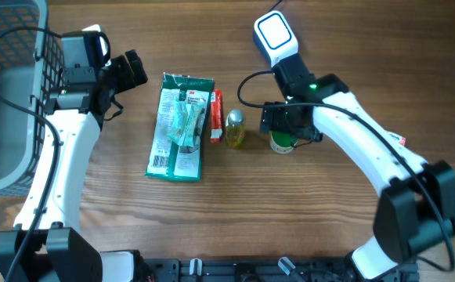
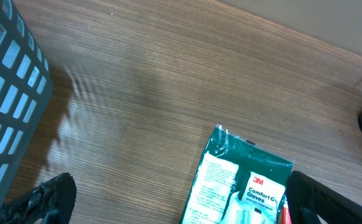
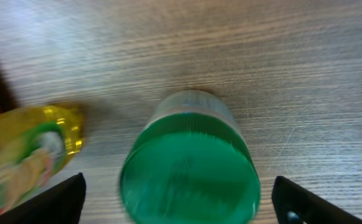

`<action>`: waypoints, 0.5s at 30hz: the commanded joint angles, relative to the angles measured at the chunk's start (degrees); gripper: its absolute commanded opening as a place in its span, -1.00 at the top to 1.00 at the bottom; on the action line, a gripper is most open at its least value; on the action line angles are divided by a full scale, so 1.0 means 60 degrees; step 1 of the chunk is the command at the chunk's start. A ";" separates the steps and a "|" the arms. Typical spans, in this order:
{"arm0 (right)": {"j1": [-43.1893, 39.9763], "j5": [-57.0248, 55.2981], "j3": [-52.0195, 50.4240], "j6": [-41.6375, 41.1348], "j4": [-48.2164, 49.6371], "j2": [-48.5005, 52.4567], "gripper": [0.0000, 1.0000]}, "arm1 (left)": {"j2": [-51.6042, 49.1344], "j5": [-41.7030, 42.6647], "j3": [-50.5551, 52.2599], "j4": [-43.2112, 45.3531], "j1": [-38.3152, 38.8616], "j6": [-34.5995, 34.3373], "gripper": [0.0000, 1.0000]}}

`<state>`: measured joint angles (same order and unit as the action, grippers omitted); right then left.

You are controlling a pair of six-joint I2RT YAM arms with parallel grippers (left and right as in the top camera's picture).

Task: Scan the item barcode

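Green-lid jar (image 3: 190, 165), standing upright, white scanner (image 1: 274, 35) w/ blue-lit face beyond it

The jar lid (image 3: 190, 171) is green, the bottle (image 3: 25, 155) yellow (table (image 3: 293, 62) wood-grained).

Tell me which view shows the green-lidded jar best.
The right wrist view: the green-lidded jar stands at the lower centre of the frame, lid and ribbed side clear, between the right gripper's open fingers. Overhead shows only a sliver of it beneath that gripper, beside the yellow bottle. The left wrist view does not show it.
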<state>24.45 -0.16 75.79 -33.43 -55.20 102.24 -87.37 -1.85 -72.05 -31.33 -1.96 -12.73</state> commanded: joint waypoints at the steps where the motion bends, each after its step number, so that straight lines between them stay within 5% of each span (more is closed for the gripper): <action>1: 0.0022 -0.0244 -0.0029 -0.0211 -0.0011 0.0670 -0.68 | 0.0000 -0.0095 -0.0062 0.0000 -0.0040 0.0084 -1.00; 8: -0.0153 -0.1166 -0.0025 -0.0178 -0.0415 0.0801 -0.37 | 0.0000 -0.0095 -0.0062 -0.0004 -0.0040 0.0084 -1.00; 15: -0.0739 -0.1104 -0.0025 -0.0175 -0.0994 0.0801 -0.46 | 0.0000 -0.0095 -0.0062 -0.0004 -0.0040 0.0084 -1.00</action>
<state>21.32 -4.03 75.79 -34.33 -60.20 106.08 -87.37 -1.87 -72.05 -31.33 -1.96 -12.71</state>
